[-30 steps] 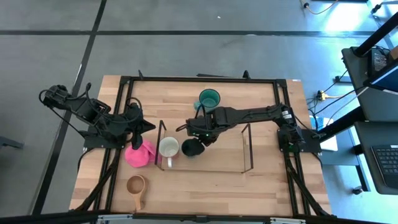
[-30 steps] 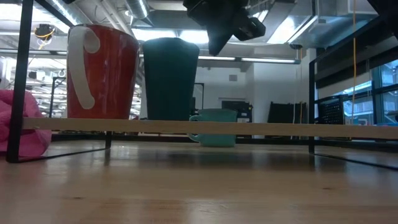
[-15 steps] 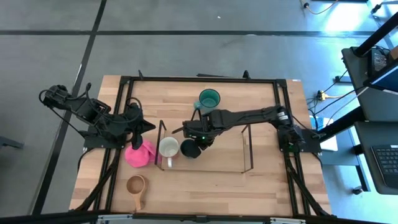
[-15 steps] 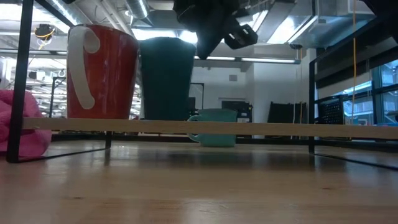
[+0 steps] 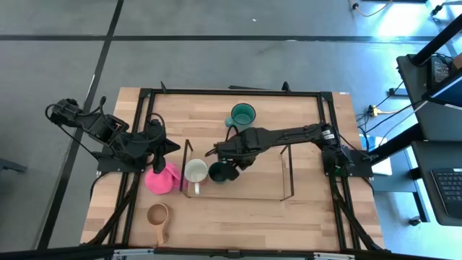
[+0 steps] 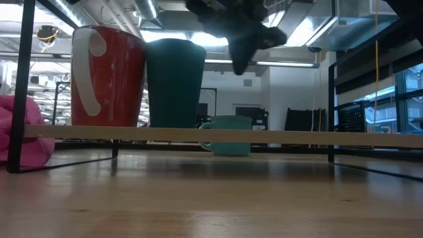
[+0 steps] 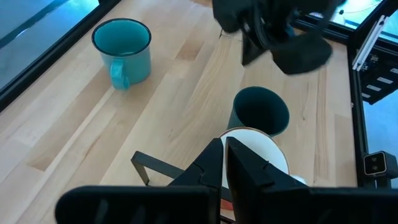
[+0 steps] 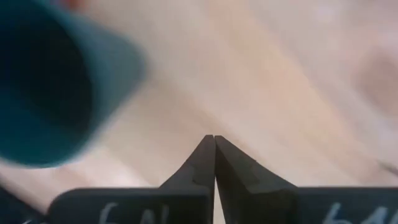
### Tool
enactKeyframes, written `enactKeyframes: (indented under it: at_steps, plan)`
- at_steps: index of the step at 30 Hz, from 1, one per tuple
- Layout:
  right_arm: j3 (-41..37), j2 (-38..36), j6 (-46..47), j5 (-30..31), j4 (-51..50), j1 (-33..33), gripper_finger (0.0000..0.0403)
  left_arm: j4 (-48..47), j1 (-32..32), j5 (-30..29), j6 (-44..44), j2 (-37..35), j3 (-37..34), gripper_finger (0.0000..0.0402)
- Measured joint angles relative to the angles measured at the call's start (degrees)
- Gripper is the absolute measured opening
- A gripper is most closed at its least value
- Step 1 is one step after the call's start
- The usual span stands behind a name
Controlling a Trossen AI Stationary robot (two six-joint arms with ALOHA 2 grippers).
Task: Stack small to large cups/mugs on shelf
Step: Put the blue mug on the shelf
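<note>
The right hand [image 5: 229, 160], fingers pressed together and empty, hovers just beside the small dark green cup [image 5: 218, 172] on the shelf [image 5: 287, 171], next to the white-rimmed mug [image 5: 195, 171]. The teal mug [image 5: 242, 115] stands behind it on the tabletop [image 5: 303, 123], nearer this arm; the left hand [image 5: 160, 144], also pressed together, waits left.

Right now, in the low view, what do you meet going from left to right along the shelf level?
Pink lumpy item → white-handled mug with red-brown side → dark green cup → teal mug farther back on the table → the black wire shelf's right upright.
</note>
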Motion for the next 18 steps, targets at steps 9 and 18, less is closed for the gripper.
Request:
enactKeyframes:
  at_steps: [9,18]
  plan:
    - [0.17,-4.09,-4.29,6.95,-0.60,-4.05,0.0036,0.82,0.02,0.00,0.22,0.00,0.00,0.0014]
    - [0.17,-4.68,-19.59,2.54,6.91,-14.15,0.0038,1.97,3.67,1.55,0.17,0.00,0.00,0.0014]
